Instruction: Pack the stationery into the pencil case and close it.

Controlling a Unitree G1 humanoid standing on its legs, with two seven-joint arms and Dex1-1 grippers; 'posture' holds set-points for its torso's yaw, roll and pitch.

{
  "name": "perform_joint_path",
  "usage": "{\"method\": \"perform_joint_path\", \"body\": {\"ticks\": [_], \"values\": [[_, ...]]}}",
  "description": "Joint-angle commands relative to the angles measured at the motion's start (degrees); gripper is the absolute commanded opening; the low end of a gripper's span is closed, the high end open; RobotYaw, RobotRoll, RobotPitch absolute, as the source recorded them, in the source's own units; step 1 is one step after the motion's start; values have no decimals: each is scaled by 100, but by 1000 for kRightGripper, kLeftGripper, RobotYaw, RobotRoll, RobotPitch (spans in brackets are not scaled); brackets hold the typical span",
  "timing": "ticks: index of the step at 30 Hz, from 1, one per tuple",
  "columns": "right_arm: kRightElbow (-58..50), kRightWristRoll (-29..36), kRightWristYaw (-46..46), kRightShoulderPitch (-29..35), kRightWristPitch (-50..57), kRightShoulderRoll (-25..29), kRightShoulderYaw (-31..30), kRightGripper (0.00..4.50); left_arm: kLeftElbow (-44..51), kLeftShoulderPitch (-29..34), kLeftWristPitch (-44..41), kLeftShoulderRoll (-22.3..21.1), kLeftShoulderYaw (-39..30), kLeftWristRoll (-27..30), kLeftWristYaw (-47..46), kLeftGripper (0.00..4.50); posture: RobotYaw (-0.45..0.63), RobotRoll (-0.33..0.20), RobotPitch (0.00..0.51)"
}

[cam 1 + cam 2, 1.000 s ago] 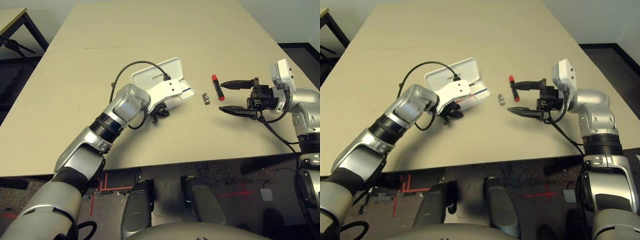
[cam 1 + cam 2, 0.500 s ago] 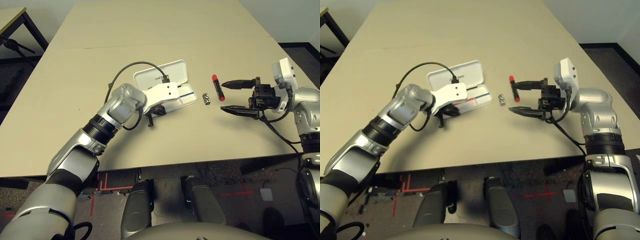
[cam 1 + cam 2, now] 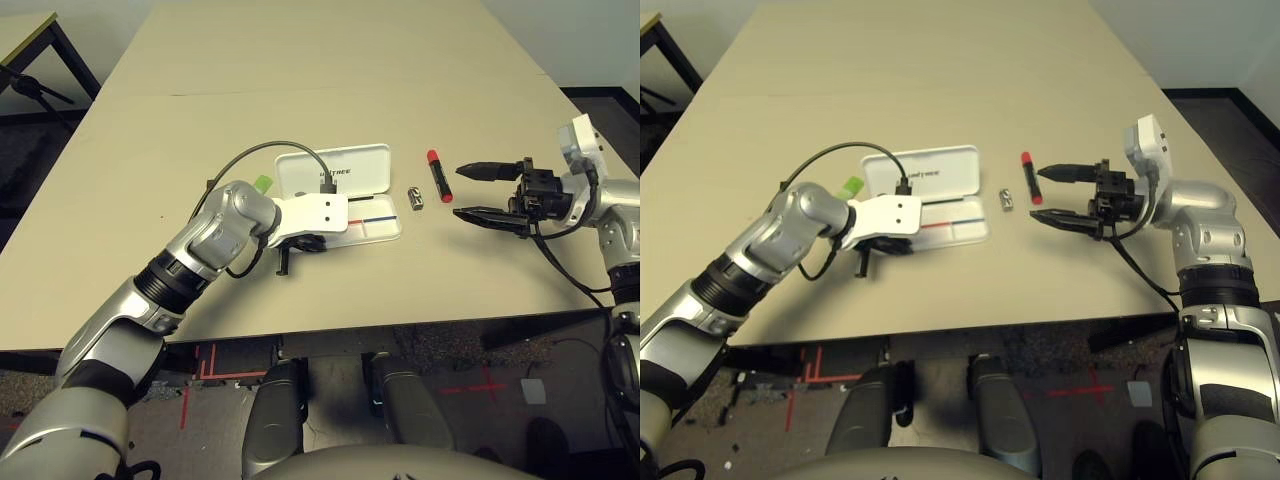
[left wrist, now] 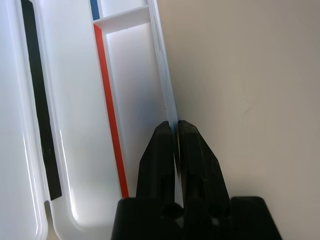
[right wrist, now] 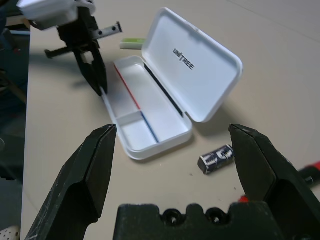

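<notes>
Lying open on the matte beige counter (image 3: 300, 60), the glossy white hard-plastic pencil case (image 3: 345, 190) is clamped at its thin front wall by the left gripper (image 4: 176, 145). Its long axis runs left to right. Beside it are a silver-grey metal piece (image 3: 415, 199) and a red marker (image 3: 438, 174); the right gripper (image 3: 472, 190) is held wide apart.

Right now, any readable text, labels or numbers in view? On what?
"UNITREE": dark print inside the open lid of the pencil case.
Metal piece: light marks on its dark face, too blurred to read.
Marker: no print can be made out.
Nothing else carries text.
</notes>
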State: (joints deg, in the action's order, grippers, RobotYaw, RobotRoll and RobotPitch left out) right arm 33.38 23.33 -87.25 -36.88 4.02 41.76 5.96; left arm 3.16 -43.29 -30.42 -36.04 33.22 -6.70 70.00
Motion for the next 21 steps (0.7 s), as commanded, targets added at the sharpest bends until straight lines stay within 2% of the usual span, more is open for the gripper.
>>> {"method": "perform_joint_path", "body": {"ticks": [1,6,13,21], "values": [[53,46,-2,-15,-9,80,142,4500,421,152,-65,-105,-38,64,134,50,-134,0,157],[49,37,8,7,13,72,183,4500,800,399,-210,-227,39,37,265,50,-134,0,153],[-58,40,211,49,241,33,207,4500,763,516,-376,-163,31,-20,152,50,-135,0,150],[-225,-99,942,75,650,39,180,4500,810,584,-696,-64,-8,31,18,50,-135,0,152]]}}
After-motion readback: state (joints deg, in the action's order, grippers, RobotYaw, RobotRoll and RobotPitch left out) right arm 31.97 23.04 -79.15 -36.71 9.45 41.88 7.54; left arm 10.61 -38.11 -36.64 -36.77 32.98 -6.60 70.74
